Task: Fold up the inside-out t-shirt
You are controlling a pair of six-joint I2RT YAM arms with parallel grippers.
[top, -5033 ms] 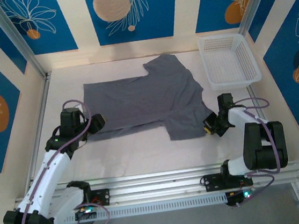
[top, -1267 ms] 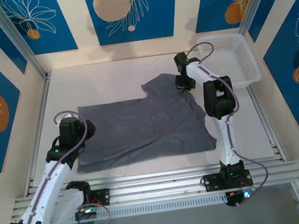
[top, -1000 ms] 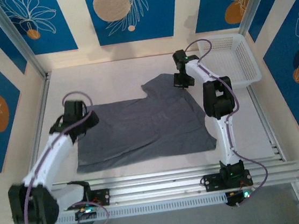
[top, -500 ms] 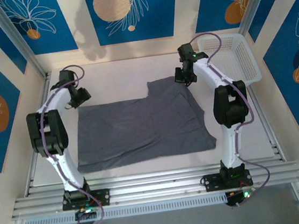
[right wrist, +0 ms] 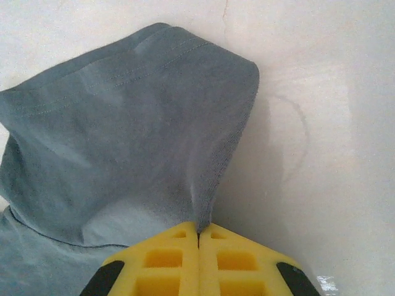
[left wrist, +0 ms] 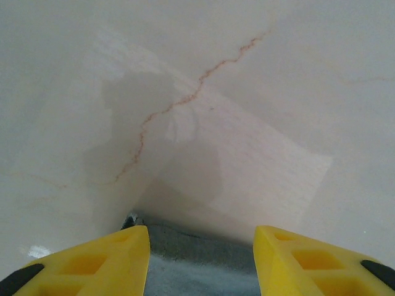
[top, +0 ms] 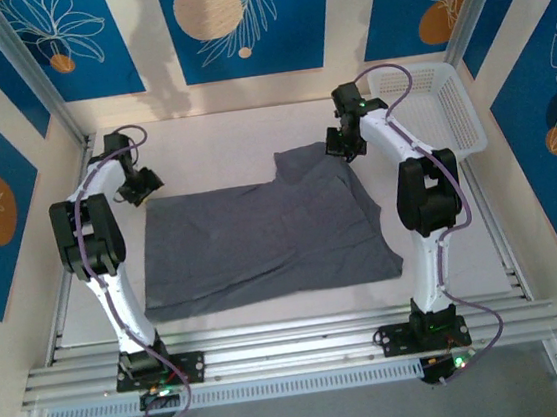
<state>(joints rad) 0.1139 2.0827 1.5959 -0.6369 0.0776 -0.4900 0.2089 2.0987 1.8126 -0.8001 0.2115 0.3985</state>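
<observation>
Item: we list one dark grey t-shirt (top: 262,236), spread flat on the counter (top: 240,137) between the arms, one sleeve jutting out at its far right.
Far right: the right gripper (top: 341,147) is clenched on the cloth's side edge by that sleeve's base. We judge it is holding the cloth ready for the fold.
Far left: the left gripper (top: 140,188) hovers over the shirt's corner with its jaws apart and grasps nothing. We judge it is lining up a matching pinch.
Nearby: a white basket (top: 466,107) sits beside the sleeve, apart from the cloth.
Obstruction: we note nothing lying on the shirt, but the basket crowds the right arm.
</observation>
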